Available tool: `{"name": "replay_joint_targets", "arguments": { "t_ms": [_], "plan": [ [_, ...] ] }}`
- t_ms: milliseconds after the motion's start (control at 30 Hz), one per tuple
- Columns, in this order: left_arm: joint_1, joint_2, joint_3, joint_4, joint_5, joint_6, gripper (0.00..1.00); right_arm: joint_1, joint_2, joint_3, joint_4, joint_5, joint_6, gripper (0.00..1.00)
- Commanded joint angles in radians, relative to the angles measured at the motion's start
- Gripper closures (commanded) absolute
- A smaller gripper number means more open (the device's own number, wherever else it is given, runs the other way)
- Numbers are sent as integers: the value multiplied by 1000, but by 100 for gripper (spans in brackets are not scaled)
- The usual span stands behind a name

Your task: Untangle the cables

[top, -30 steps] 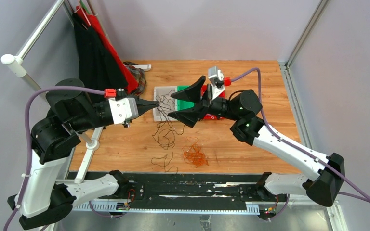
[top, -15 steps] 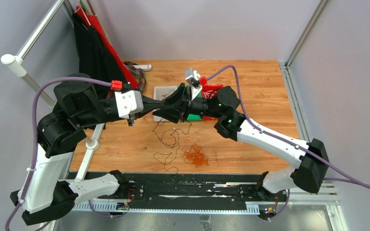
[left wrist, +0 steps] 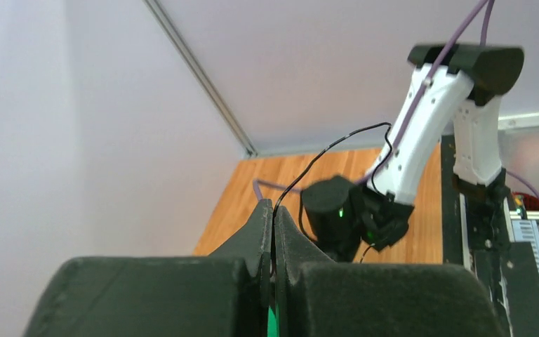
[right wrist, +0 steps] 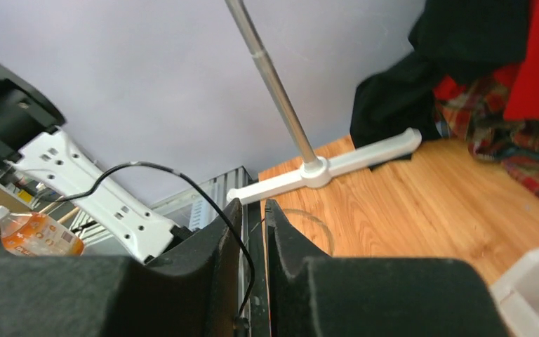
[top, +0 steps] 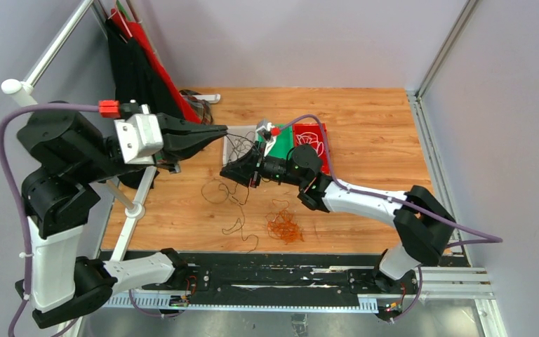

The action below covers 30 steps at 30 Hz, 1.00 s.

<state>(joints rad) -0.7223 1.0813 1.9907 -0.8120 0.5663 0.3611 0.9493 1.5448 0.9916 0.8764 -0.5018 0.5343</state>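
Pinching, left gripper (left wrist: 274,210): your left fingers are pressed flat together on a black cable (left wrist: 333,144). The strand leaves the seam at the tips and arcs up and away toward the right arm.
Left reach: it is raised above the table (top: 365,119), with its tips at the far left corner of the white bin (top: 228,156).
Right gripper (right wrist: 253,210): this one is narrow. You see a thin slot between the fingers, and the black strand drops down into that slot. You cannot tell from these views whether it is truly nipped or only running through.
Right reach: it is held well above the table, at the near edge of the white bin, tips pointing toward the table's left edge.
Black cable, look: it is one hair-thin dark wire, kinked and springy. It makes loose curls over the bin between your two grippers. Beyond that it lies in open loops on the wood, from the bin toward the table's near edge.
Orange cables (top: 284,228): these form a small, tight, curly clump lying on the table near the middle of its near edge, just right of the black loops. You cannot tell whether the two colours touch.
Further out: a green panel (top: 278,145) and a red panel (top: 314,139) lie right of the bin. Dark and red cloth (top: 140,84) hangs at the table's far left corner.
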Motion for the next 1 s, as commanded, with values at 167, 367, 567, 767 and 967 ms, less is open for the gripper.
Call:
{"name": "replay_joint_targets", "arguments": {
  "t_ms": [167,367,567,767,967],
  "plan": [
    [-2,17,105,153,-18,-96,100,23,83,-77,125,106,47,93],
    [-2,17,137,269,-119,-64,100,23,98,-165,113,185,37,99],
    [-2,-4,130,434,-243,15,99,24,91,-265,51,322,-6,99],
    [-1,-12,106,633,-371,160,100,36,118,-286,-36,390,-41,99],
    [-2,-1,88,769,-449,259,99,59,152,-283,-114,446,-71,99]
  ]
}}
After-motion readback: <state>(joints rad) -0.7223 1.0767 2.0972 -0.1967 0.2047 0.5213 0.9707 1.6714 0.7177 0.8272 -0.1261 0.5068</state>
